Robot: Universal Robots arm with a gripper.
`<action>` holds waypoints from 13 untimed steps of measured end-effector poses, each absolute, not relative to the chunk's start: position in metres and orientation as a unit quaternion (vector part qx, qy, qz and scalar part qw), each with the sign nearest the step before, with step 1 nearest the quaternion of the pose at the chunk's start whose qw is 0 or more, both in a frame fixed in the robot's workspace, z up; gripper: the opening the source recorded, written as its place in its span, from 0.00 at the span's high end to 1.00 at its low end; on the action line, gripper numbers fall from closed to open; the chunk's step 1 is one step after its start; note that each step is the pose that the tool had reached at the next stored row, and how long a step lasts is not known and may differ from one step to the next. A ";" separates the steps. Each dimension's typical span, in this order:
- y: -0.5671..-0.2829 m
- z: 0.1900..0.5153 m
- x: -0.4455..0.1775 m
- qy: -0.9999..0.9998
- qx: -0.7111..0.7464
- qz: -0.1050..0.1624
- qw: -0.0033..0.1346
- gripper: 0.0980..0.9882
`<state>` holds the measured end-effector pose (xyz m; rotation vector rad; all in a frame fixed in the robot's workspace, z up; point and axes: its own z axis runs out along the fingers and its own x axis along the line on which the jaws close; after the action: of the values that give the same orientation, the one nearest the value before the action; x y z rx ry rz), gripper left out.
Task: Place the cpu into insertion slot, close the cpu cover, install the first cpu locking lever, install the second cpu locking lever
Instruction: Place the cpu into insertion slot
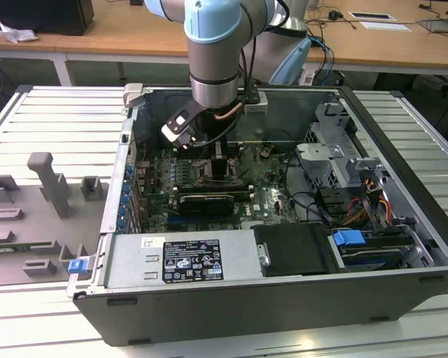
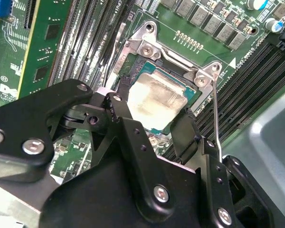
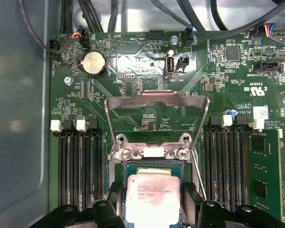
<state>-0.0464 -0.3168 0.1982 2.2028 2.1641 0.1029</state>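
One gripper (image 2: pixel 154 118) open around the cpu (image 2: pixel 156 97) at opposite edges | cpu at the insertion slot (image 2: pixel 132 76), mid-frame in the exterior view | cpu cover (image 3: pixel 156 100) raised | best: keep it level, square, unforced.

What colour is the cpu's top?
The cpu top is pale silver-grey, clearest in the second wrist view.

Pale silver-grey cpu (image 3: pixel 153 199) (faint pinkish smudges), green motherboard (image 3: pixel 133 66), silvery cpu cover (image 3: pixel 156 99), black fingers (image 2: pixel 185 135).
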 end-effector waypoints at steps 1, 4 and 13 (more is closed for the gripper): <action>-0.317 0.199 -0.046 0.700 0.713 0.033 0.026 0.42; -0.317 0.200 -0.046 0.701 0.712 0.033 0.026 0.42; -0.317 0.211 -0.051 0.704 0.709 0.034 0.026 0.42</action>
<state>-0.0508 -0.3169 0.2107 2.1920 2.1760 0.1036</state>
